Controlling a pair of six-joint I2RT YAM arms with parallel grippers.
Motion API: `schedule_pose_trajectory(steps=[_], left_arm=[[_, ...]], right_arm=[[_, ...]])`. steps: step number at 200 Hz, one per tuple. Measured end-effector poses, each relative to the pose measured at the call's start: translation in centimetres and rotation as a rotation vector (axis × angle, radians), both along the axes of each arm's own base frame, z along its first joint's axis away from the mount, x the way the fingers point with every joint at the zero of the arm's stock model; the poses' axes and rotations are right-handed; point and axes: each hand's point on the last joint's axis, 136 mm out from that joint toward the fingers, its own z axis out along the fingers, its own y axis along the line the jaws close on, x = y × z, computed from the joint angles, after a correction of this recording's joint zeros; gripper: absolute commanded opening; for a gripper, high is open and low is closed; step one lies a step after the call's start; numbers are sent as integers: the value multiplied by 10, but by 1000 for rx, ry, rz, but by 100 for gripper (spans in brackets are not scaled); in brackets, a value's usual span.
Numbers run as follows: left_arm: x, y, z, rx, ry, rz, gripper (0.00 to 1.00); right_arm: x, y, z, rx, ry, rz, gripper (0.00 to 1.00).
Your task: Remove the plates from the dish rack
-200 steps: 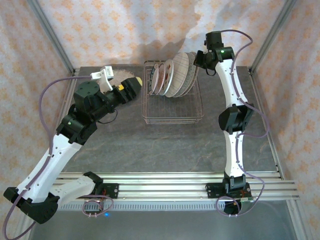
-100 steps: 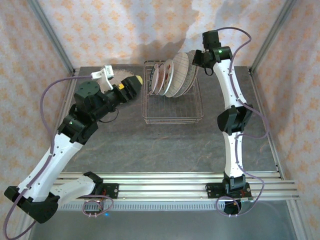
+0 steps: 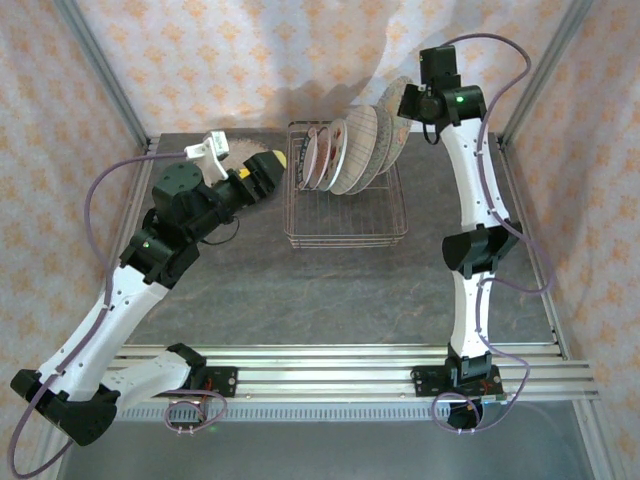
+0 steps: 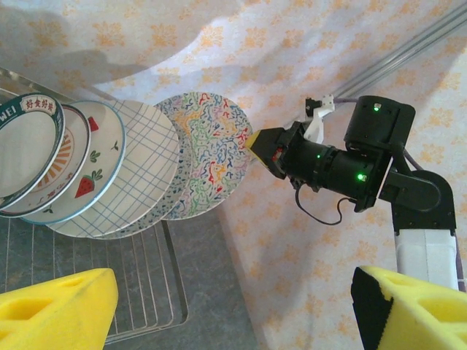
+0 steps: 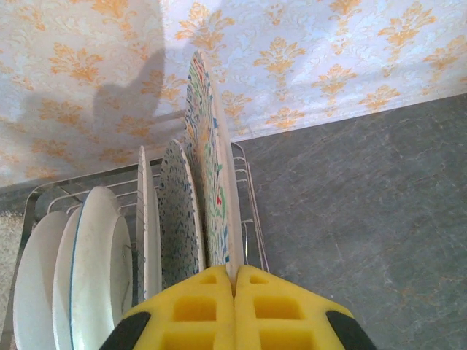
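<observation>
At the rack's right-hand end, the right gripper [image 5: 234, 292] has its jaws pinched shut on the rim of the multicolour floral plate [image 5: 209, 160], whose edge runs straight down into the seam between the two yellow pads. A rim grip keeps the plate on edge, as it would stand among the tines, so it can likely come away without scraping its neighbours. From overhead it hangs tilted above the back right corner of the dish rack [image 3: 345, 228], higher than the others.

Five more plates stand leaning in the rack, held up by the wire tines: a blue-patterned plate [image 5: 179, 219] just beside the lifted one, then the pink-grid plate [image 4: 142, 171], the strawberry plate [image 4: 91, 168], the sunburst plate and the dark-rimmed plate [image 4: 25, 146].

The left gripper [image 3: 275, 170] hovers left of the rack with its jaws spread wide and nothing between them. Beneath it a speckled beige plate [image 3: 240, 153] lies flat on the desk [image 3: 300, 300] — probably where unloaded plates are being set down.

The only writing is on the dark-rimmed plate's green band: the letters "WEI" and a few Chinese characters, cut off at the frame edge.
</observation>
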Motion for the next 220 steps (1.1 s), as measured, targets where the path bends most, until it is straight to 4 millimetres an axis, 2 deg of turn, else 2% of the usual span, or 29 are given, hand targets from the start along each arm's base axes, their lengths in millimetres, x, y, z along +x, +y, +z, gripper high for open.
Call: schedule_pose_trajectory(steps=[45,72,92,119,141,190,220], left_arm=[[-1,-1,0,-7,5,-8,84],[1,-4,0,-32,17,-13,83],[5,-15,-2,-64,37,-31,83],[14,-45,-18,-106,116,-76,81],[25,-80,-36,-165,216,-100,81],[35,-169,-85,-327,450,-120,80],[41,-211,-109,-451,557,-109,80]], right_arm=[[-13,-5,12,-49,-10,-8,0],[-31,-13,32,-87,-31,-23,0],[-46,-21,48,-101,-53,-37,0],[-66,-30,70,-109,-87,-60,0],[-81,-37,81,-111,-100,-82,0],[-106,-50,83,-102,-63,-146,0],[-121,-58,83,-98,-39,-186,0]])
